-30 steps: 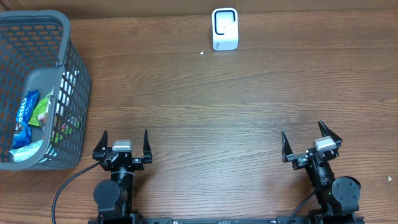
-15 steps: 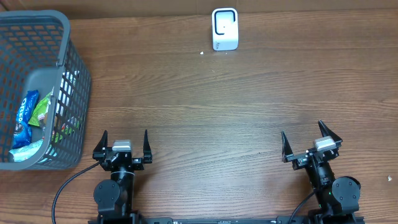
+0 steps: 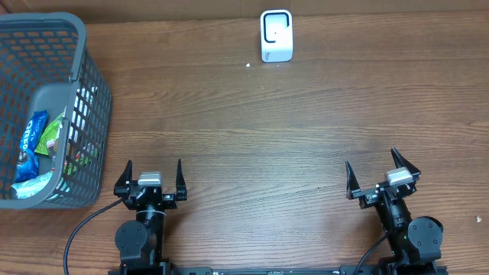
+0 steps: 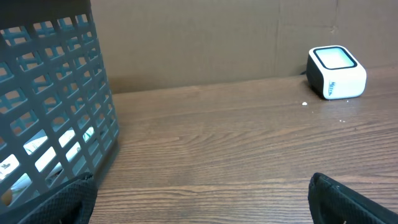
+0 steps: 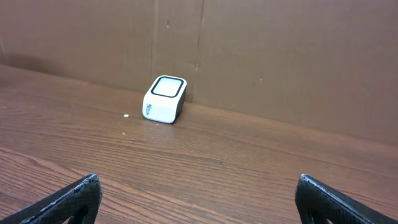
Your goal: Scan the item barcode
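Left end effector (image 3: 153,163) agape (right (image 3: 370,156) too); lattice basket (image 3: 95,122), rounded scanner (image 3: 276,36).

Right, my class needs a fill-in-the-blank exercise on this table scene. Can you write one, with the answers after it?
1. The scanner is mostly ____ in colour.
2. The basket stands nearest the ____ arm.
3. The left gripper and right gripper hold nothing, and both are ____.
4. The packets lie inside the ____.

Missing words: white; left; open; basket.
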Motion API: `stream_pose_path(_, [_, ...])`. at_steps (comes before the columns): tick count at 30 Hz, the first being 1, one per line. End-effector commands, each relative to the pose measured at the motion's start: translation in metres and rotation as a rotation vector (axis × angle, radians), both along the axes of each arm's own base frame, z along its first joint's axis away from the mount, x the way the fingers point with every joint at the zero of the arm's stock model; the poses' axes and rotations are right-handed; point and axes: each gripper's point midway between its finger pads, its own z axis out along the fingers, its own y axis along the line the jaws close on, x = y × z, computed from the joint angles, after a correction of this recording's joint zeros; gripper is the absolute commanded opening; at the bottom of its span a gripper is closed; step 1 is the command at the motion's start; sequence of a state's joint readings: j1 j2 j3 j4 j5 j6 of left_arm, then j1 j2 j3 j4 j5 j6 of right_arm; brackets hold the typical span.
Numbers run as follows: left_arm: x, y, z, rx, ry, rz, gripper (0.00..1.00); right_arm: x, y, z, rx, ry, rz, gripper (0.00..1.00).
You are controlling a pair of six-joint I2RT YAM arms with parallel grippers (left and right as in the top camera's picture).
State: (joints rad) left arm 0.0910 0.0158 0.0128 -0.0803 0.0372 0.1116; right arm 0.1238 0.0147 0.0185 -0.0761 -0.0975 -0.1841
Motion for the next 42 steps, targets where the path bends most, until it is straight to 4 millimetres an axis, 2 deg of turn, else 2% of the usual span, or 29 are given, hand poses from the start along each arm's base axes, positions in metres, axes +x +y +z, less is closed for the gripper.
stream_pose_path(1, [0.0, -0.001, 0.0, 0.013, -0.007, -0.004, 1.0, 0.0, -0.002, -0.002, 0.0, -0.004, -0.007, 1.0])
stream_pose_path(34, [0.0, -0.001, 0.0, 0.013, -0.007, -0.004, 0.99, 0.0, -0.002, -0.002, 0.0, -0.004, -0.007, 1.0])
stream_pose_path(42, [-0.002, -0.031, 0.008, -0.025, -0.024, -0.179, 1.0, 0.0, -0.002, -0.002, 0.0, -0.004, -0.007, 1.0])
